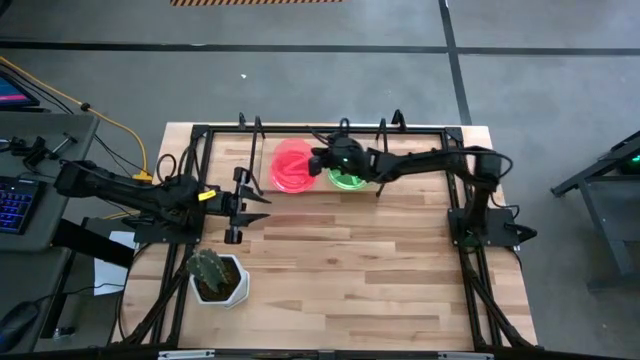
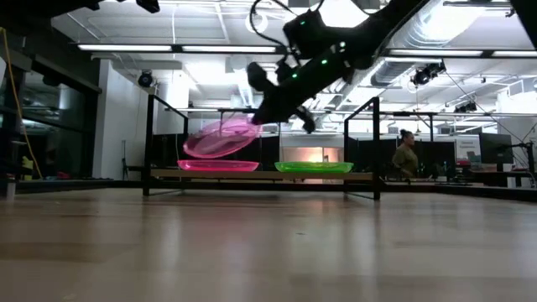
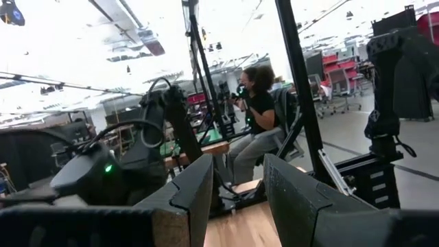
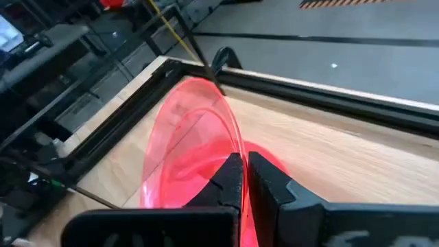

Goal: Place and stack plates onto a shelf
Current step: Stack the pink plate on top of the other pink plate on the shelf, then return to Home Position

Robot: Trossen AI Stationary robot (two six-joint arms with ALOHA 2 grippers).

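Note:
My right gripper (image 1: 318,160) reaches over the shelf (image 2: 260,175) at the far edge and is shut on a pink-red plate (image 2: 220,138), which it holds tilted above the board. A second pink-red plate (image 2: 218,166) lies flat on the shelf board directly beneath it. A neon green plate (image 2: 315,167) lies flat on the board beside it, toward the table's right. My left gripper (image 1: 255,207) hovers open over the table's left part, away from the shelf and touching nothing. My right gripper pinches the tilted pink-red plate by its rim (image 4: 230,154) between the two fingers (image 4: 264,182), coming from the table's right side and slanting down. The plate is lifted clear and slopes down away from the fingers, above the plate lying on the shelf.
A white pot with a cactus (image 1: 215,275) stands near the table's left near corner. Thin black upright rods (image 2: 375,143) frame the shelf, and a black frame (image 1: 200,130) runs round the tabletop. A large bare stretch of wood lies between shelf and near edge. People (image 3: 257,116) are in the room beyond.

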